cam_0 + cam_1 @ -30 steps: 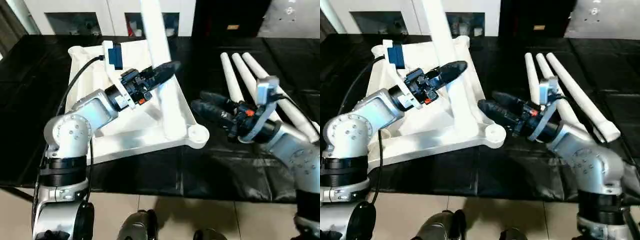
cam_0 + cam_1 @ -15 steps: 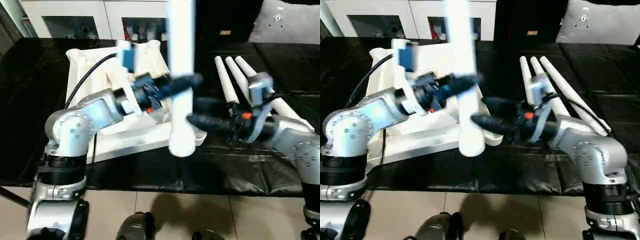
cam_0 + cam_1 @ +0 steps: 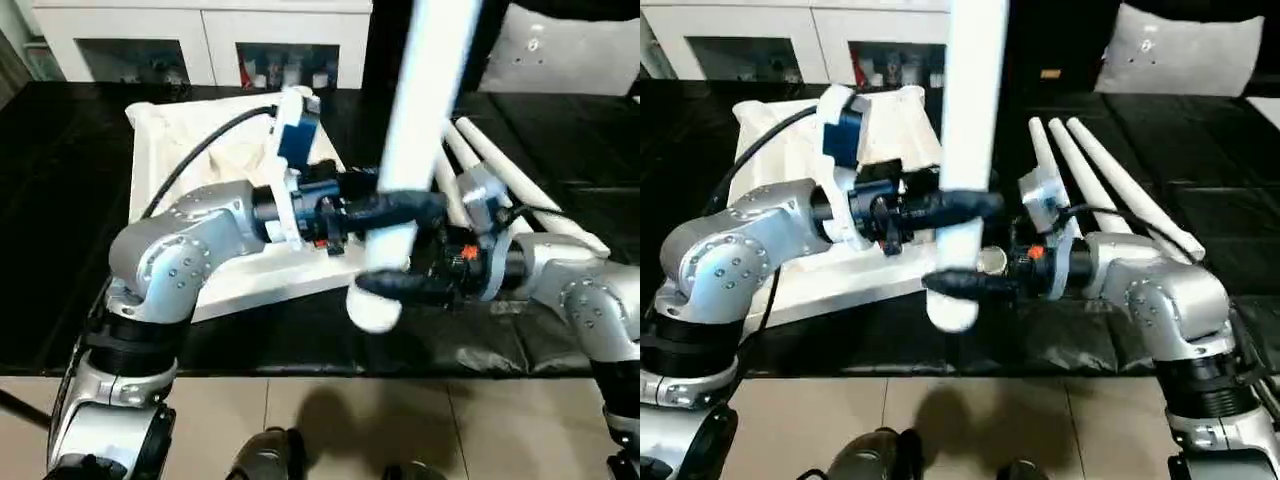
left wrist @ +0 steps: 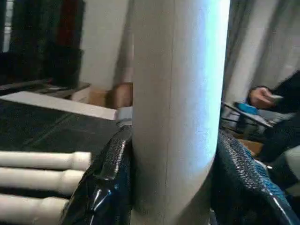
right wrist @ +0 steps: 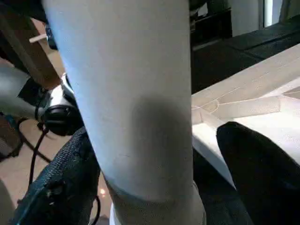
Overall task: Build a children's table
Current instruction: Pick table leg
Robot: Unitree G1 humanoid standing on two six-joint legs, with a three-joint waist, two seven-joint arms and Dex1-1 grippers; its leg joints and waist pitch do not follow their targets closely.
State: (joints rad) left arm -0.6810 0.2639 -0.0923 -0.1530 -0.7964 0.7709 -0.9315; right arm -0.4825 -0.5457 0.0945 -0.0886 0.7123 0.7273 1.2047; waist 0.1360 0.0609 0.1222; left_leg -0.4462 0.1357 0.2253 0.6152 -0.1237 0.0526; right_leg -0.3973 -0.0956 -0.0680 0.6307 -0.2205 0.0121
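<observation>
- left gripper (image 4: 171, 173) is clamped on one white leg (image 3: 420, 130), holding it upright off the black mat (image 3: 60, 200), out past the tabletop's near corner
- right gripper (image 5: 154, 187) has its fingers either side of the leg's bottom end; can't tell if they're actually squeezing it
- tabletop (image 3: 200, 160) lies underside up; three more legs (image 3: 520, 190) lie beside it

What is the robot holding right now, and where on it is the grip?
The left gripper is shut on a long tapered round white plastic table leg, gripping near its thick lower end. The right gripper's fingers straddle that end without clearly closing.
</observation>
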